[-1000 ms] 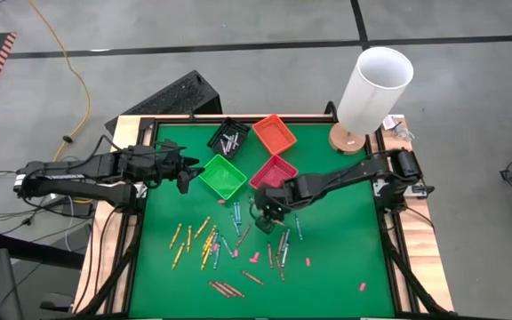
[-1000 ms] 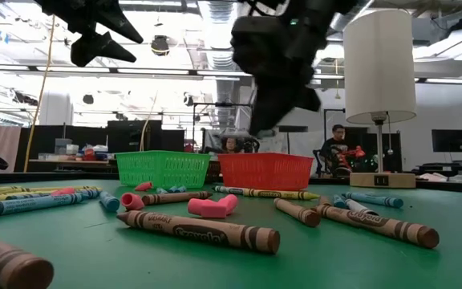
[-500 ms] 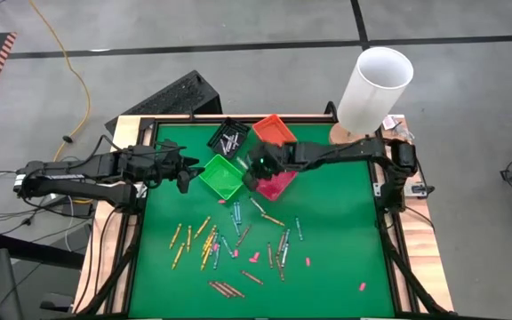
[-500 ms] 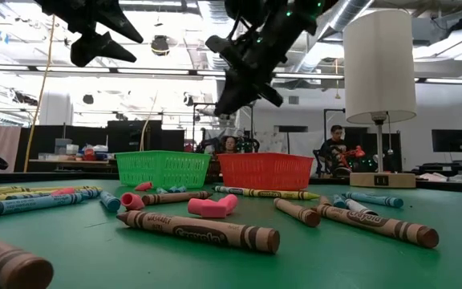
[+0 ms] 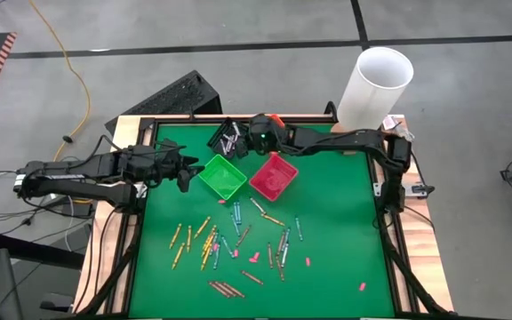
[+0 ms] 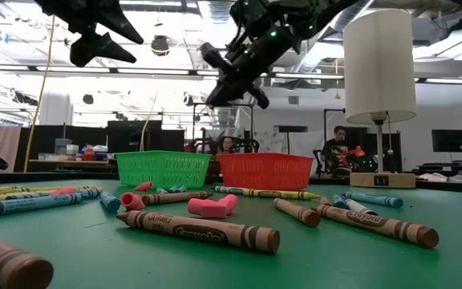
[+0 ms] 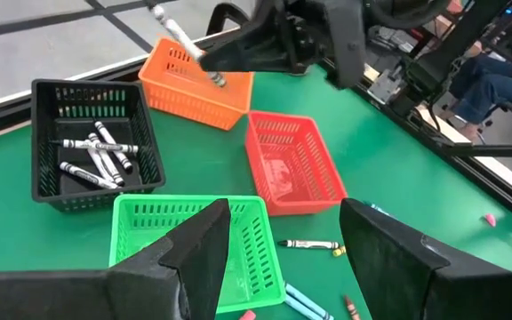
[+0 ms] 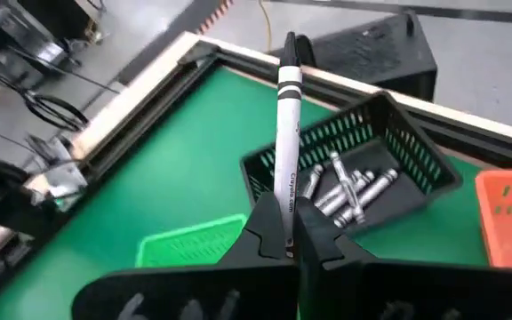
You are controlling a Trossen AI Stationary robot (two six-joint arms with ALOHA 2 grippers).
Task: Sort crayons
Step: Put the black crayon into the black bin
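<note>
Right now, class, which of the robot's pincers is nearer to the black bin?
The right. The right pincer, shut on a white crayon, hovers beside the black bin. The left pincer waits farther off, beside the green bin.

Matt green table [image 5: 336, 240] — plastic-mesh bins [image 7: 292, 164]

a green table [image 5: 336, 231] with a wooden rim is carrying four small bins near its far edge: a black bin [image 5: 228, 136], an orange bin [image 7: 198, 84], a green bin [image 5: 221, 176] and a red bin [image 5: 274, 176]. loose crayons [image 5: 207, 242] are lying scattered across the near middle of the green surface, with a few pink bits [image 5: 254, 258] sitting among them. a lamp [image 5: 373, 89] with a white shade is standing at the far right corner.
</note>
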